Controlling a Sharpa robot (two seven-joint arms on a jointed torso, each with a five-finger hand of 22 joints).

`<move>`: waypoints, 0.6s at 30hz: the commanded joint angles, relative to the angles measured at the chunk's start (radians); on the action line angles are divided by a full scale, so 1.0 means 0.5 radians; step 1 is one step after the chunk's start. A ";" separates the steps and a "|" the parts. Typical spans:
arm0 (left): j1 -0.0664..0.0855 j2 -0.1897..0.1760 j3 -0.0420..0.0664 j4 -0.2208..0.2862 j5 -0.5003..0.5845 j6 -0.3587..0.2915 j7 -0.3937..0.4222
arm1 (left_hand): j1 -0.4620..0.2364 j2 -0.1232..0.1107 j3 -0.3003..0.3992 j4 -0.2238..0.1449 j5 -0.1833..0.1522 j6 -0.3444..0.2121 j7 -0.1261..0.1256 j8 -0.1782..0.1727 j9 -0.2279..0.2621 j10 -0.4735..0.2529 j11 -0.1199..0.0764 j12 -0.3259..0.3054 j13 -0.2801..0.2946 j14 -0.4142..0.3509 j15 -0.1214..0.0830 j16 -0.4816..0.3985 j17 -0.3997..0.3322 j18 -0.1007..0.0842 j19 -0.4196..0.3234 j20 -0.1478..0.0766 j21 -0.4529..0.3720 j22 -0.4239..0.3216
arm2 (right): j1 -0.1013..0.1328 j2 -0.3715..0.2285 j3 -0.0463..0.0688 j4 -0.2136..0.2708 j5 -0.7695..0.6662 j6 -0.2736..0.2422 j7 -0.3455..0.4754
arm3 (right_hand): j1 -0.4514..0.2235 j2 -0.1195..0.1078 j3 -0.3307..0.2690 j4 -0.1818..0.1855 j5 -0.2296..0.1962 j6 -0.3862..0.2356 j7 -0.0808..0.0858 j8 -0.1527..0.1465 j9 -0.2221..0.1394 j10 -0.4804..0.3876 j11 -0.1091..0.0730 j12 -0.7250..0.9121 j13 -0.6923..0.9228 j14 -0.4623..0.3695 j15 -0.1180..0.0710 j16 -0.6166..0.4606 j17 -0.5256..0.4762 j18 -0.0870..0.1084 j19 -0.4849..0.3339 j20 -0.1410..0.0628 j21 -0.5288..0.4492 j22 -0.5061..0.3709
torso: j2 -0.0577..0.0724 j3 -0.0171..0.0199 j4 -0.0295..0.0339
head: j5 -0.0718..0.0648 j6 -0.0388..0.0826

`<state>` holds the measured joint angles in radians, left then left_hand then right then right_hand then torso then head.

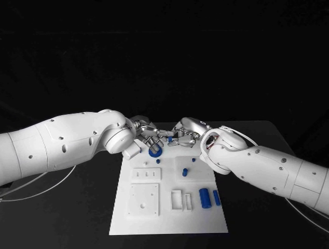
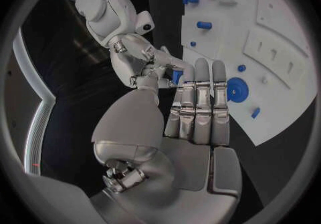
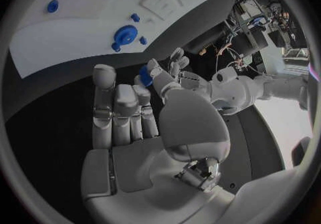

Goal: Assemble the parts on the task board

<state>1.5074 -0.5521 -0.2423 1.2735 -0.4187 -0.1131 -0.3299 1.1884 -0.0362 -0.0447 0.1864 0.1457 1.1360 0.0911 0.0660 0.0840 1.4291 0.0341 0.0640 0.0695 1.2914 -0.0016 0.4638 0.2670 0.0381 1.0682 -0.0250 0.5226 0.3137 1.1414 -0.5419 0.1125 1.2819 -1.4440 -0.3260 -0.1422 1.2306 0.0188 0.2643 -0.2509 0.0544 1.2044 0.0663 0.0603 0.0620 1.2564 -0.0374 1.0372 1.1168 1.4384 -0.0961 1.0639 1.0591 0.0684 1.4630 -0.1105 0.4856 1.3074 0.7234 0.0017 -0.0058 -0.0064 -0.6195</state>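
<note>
The white task board [image 1: 172, 212] lies in the middle of the black table. Above its far end my left hand [image 1: 149, 134] and right hand [image 1: 186, 134] meet around a small blue part [image 1: 169, 139]. In the right wrist view the right hand [image 3: 134, 117] pinches this part [image 3: 145, 76] between thumb tip and a finger. In the left wrist view the left hand [image 2: 194, 112] has its fingers straight, with the part [image 2: 176, 77] at their tips. Whether the left hand grips the part is unclear. A blue ring [image 1: 155, 151] sits in the board below the hands.
More blue parts sit on the board: a short peg [image 1: 184, 171] near the middle and two cylinders [image 1: 204, 197] toward the near right. White blocks and slots [image 1: 145, 199] fill the board's near left. Both forearms flank the board's far half.
</note>
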 commanded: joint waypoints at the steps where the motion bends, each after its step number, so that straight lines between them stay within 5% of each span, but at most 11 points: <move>1: 0.002 0.012 0.001 -0.002 -0.045 0.050 -0.044 | 0.007 0.003 -0.015 -0.017 -0.005 0.001 -0.004 -0.004 -0.005 -0.013 -0.001 0.004 0.002 -0.003 0.005 -0.009 -0.002 -0.011 0.001 0.013 -0.016 0.001 | 0.000 0.006 0.001 0.013 -0.039 0.028 -0.016 | 0.011 -0.001 0.010 -0.003 0.007 0.121 -0.038 0.005 0.009 0.010 0.000 -0.009 0.003 0.014 0.002 0.011 0.002 -0.016 0.058 -0.012 0.000 0.104 | 0.000 -0.0004 0.001 | -0.001 -0.001; 18: -0.002 0.032 0.001 -0.023 -0.072 0.051 -0.080 | 0.027 0.097 -0.070 -0.100 0.023 0.003 -0.005 -0.004 -0.011 -0.016 -0.002 0.004 0.001 -0.004 0.005 -0.010 -0.004 -0.012 0.004 0.012 -0.028 0.013 | 0.000 0.017 0.000 0.042 -0.044 0.052 -0.022 | 0.007 -0.008 0.018 0.010 0.007 0.119 -0.040 0.005 0.009 0.010 0.000 -0.012 0.002 0.014 0.002 0.010 0.004 -0.016 0.060 -0.012 0.002 0.105 | 0.001 -0.0026 0.000 | 0.000 -0.003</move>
<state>1.5061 -0.5404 -0.2425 1.2611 -0.4476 -0.1000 -0.3673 1.2046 0.0035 -0.0790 0.1405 0.1511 1.1361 0.0911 0.0667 0.0794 1.4291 0.0341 0.0639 0.0693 1.2914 -0.0016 0.4638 0.2660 0.0381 1.0682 -0.0250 0.5123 0.3186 1.1414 -0.5360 0.1122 1.2971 -1.4535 -0.3181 -0.1543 1.2245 0.0127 0.2674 -0.2477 0.0543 1.2103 0.0661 0.0558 0.0654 1.2581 -0.0356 1.0371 1.1166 1.4384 -0.0959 1.0639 1.0601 0.0684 1.4630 -0.1105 0.4856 1.3074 0.7234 0.0005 -0.0055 -0.0063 -0.6206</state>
